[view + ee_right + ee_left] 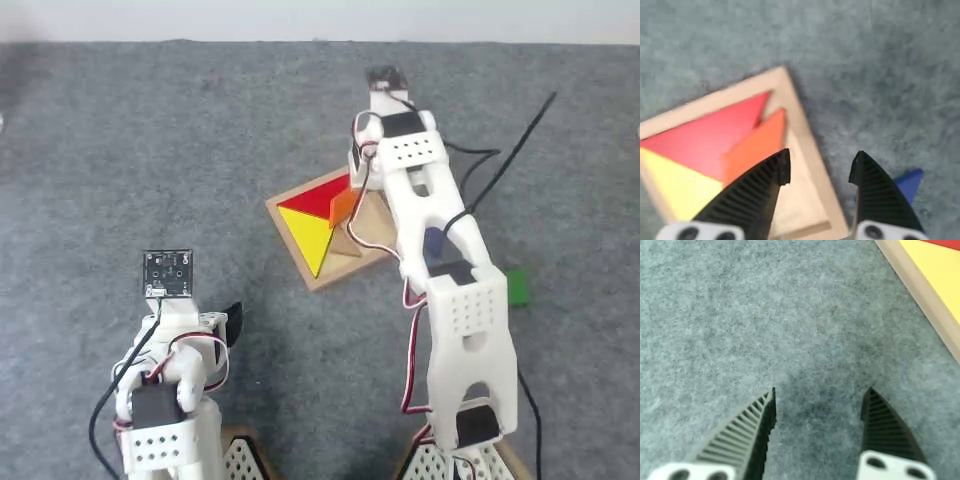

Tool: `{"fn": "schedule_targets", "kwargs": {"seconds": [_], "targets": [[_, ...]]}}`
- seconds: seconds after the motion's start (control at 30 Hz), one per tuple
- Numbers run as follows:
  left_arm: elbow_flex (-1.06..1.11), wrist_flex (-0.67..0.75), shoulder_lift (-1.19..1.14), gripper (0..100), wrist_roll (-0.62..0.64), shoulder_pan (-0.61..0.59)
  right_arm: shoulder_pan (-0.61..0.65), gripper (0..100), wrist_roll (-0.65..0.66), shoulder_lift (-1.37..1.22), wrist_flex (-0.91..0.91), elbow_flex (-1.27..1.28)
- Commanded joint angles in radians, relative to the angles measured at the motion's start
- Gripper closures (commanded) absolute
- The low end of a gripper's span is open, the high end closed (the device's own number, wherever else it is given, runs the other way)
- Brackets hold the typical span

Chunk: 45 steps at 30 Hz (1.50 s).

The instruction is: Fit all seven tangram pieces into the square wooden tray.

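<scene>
The square wooden tray (290,248) lies at mid-table, turned like a diamond. Inside it a red triangle (315,197) and a yellow triangle (310,238) lie flat, and an orange piece (343,205) rests tilted against the red one. My right gripper (820,167) hangs open just above the tray's far corner, with the orange piece (752,147) beside one finger and nothing between the jaws. A blue piece (907,182) lies on the carpet outside the tray rim (805,125). My left gripper (820,400) stands open over bare carpet, short of the tray's edge (920,285).
A green piece (517,288) lies on the grey carpet to the right of the right arm (415,150). The blue piece (433,242) peeks out from under that arm. The left arm (165,400) sits at the near left, with open carpet around it.
</scene>
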<state>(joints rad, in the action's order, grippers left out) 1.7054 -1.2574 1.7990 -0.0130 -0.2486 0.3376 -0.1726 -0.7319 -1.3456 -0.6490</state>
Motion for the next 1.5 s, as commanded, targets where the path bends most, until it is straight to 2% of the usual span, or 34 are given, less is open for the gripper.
{"fn": "schedule_targets", "kwargs": {"seconds": [0.0, 0.17, 0.37, 0.57, 0.77, 0.97, 1.2, 1.33, 1.47], "targets": [[-0.022, -0.005, 0.021, 73, 0.008, -0.002, 0.024, 78.9, -0.008, 0.090, -0.004, -0.008], [-0.022, -0.005, 0.021, 73, 0.008, -0.002, 0.022, 78.9, -0.008, 0.004, 0.070, 0.046], [-0.022, -0.005, 0.021, 73, 0.008, 0.000, 0.059, 78.9, 0.048, -0.120, 0.041, 0.040], [-0.022, -0.005, 0.021, 73, 0.008, 0.000, 0.053, 78.9, 0.044, -0.124, -0.007, 0.041], [-0.022, -0.005, 0.021, 73, 0.008, 0.000, 0.024, 79.0, -0.021, -0.033, -0.021, 0.044], [-0.022, -0.005, 0.021, 73, 0.008, 0.000, 0.088, 79.0, -0.023, 0.064, -0.010, 0.048], [-0.022, -0.005, 0.021, 73, 0.008, 0.000, 0.105, 79.0, -0.017, 0.062, -0.005, 0.054], [-0.022, -0.005, 0.021, 73, 0.008, 0.000, 0.105, 79.0, 0.002, 0.025, 0.013, 0.176], [-0.022, -0.005, 0.021, 73, 0.008, -0.002, 0.065, 79.0, 0.029, -0.048, 0.010, 0.184]]}}
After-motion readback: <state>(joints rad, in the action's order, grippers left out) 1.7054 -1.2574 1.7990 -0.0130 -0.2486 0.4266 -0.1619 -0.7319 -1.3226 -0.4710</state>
